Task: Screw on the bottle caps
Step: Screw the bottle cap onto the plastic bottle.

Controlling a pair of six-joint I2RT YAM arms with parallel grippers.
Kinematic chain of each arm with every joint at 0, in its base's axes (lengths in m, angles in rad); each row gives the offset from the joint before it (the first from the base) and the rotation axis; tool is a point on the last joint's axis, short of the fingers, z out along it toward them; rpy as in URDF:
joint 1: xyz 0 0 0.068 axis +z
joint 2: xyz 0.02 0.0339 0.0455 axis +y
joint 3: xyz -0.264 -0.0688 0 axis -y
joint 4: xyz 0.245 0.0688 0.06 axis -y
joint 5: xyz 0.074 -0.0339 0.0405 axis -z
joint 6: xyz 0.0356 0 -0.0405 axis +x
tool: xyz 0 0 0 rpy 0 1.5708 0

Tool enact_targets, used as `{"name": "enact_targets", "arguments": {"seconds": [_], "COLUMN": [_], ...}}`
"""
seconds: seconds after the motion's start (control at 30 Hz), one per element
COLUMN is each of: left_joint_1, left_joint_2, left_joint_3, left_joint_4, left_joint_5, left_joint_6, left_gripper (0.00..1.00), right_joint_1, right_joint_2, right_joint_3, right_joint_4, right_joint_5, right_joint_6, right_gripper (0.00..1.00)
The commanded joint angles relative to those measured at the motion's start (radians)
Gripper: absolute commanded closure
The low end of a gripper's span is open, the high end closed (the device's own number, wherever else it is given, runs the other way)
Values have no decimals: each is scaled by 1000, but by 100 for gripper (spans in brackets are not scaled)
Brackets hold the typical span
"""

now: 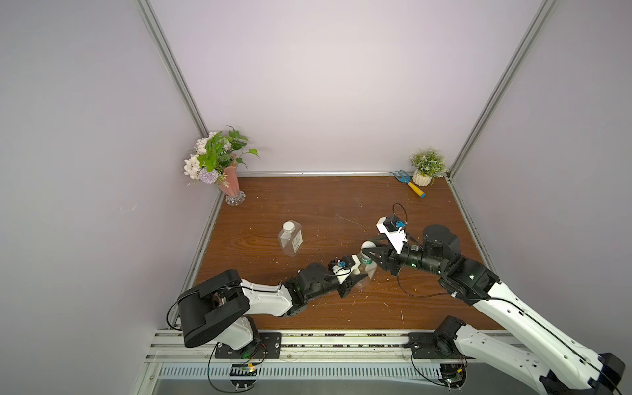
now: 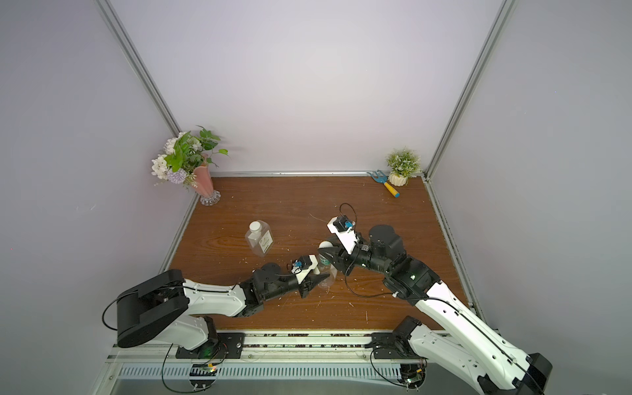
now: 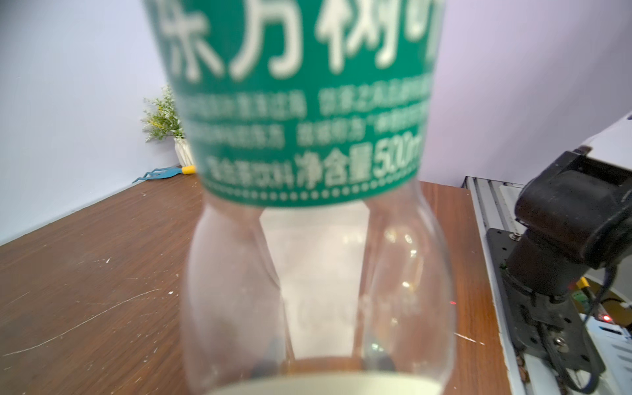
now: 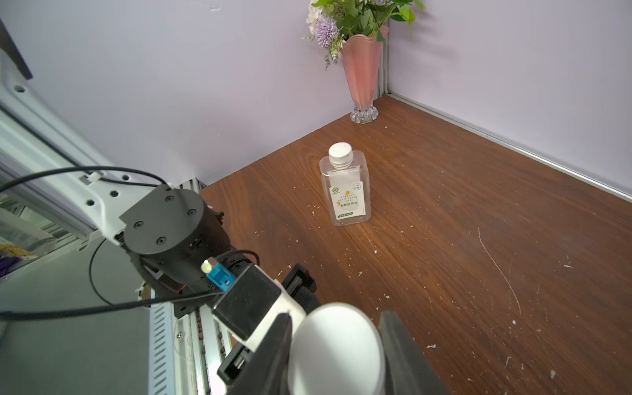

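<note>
Capping is judged half done: the square bottle [image 1: 290,241] is capped. The round bottle [image 3: 307,102] is clamped in the left pincer [image 1: 360,277], its cap [image 1: 367,245] pinched in the right pincer [image 4: 338,349].

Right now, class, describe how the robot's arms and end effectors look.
The left arm and right arm match: white shells on long links, black round joints, green lights. The left end effector and right end effector are black wedges. Black cameras on white brackets carry blue plugs; thin black cables loop alongside.
</note>
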Motion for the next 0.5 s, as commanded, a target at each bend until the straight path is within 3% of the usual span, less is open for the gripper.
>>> {"name": "enact_targets", "arguments": {"seconds": [0.0,0.47], "left_joint_1": [9,-1], "left_joint_2": [-33,17], "left_joint_3": [25,85], "left_joint_4": [119,122], "left_joint_5": [-128,-285], "left_joint_6": [-11,4], "left_gripper": [95,95], "right_joint_1": [23,264], "right_joint_2": [0,97], "right_joint_3": [-37,-76], "right_joint_4": [-45,70], "right_joint_5": [116,471], "right_joint_6": [88,233], "right_gripper": [69,70]}}
